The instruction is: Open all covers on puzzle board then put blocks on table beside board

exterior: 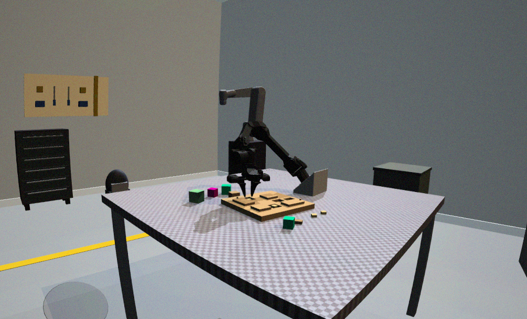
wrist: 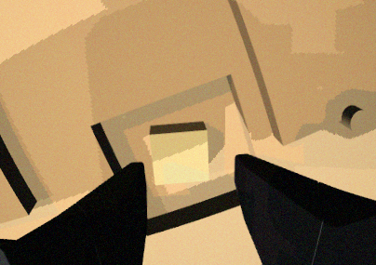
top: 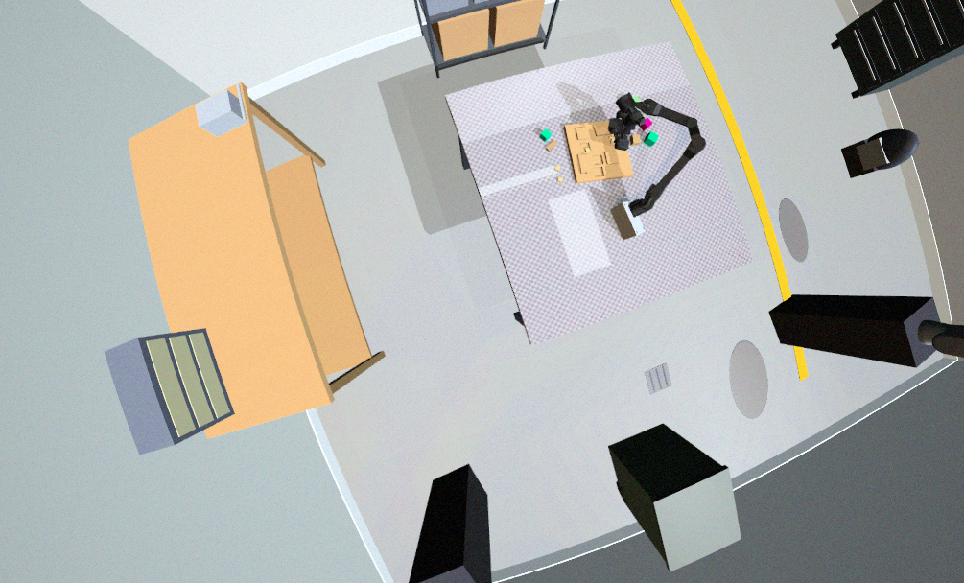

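The wooden puzzle board [top: 604, 178] [exterior: 241, 210] lies on the table, with raised covers such as the left one [exterior: 243, 201] and the right one [exterior: 292, 202]. In the wrist view a pale yellow block [wrist: 181, 161] sits in an uncovered square well. My gripper [exterior: 248, 195] [wrist: 189, 172] is partly open and empty; its fingertips are low over the board, on either side of that block's near part in the wrist view. Another small yellow piece [top: 586, 149] [exterior: 274, 205] shows mid-board. Two small pale yellow blocks [top: 556, 168] [exterior: 313, 215] lie on the table beside the board.
A green cube [top: 545, 135] [exterior: 288, 222] and a brown piece [top: 551, 145] [exterior: 298, 221] lie off one side of the board. Across it are two more green cubes, a magenta cube [top: 646, 124] [exterior: 212, 192] and a brown block [exterior: 234, 193]. A pin [wrist: 352, 116] stands right of the well.
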Available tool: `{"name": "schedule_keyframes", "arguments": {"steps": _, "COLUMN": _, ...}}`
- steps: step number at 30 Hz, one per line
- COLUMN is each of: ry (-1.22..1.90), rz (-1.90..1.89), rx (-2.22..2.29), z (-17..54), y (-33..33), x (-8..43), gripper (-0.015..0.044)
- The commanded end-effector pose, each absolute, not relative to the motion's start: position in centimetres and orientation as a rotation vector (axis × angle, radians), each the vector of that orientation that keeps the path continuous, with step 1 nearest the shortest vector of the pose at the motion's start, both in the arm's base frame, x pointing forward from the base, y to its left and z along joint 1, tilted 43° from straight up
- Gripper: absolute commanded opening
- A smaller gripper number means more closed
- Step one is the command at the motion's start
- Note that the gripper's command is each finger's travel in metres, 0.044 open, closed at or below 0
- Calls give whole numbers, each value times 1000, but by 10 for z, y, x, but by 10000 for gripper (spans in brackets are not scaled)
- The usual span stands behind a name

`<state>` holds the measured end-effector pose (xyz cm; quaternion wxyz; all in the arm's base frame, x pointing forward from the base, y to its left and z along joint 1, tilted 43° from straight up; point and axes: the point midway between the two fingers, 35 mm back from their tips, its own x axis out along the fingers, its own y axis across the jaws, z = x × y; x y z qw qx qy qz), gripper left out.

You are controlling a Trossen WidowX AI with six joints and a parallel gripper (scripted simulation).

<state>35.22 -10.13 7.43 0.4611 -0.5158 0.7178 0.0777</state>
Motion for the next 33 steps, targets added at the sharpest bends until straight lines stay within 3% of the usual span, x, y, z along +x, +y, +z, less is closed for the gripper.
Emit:
{"name": "schedule_keyframes", "arguments": {"steps": 1, "ry": 1774, "rz": 197, "rx": -1280, "z": 70, "y": -104, "x": 350, "gripper": 144}}
{"name": "schedule_keyframes", "arguments": {"steps": 27, "ry": 1774, "rz": 197, "rx": -1280, "z": 61, "y": -113, "x": 349, "gripper": 144}}
{"name": "schedule_keyframes", "arguments": {"steps": 33, "ry": 1767, "rz": 191, "rx": -1270, "z": 63, "y": -112, "x": 351, "gripper": 104}}
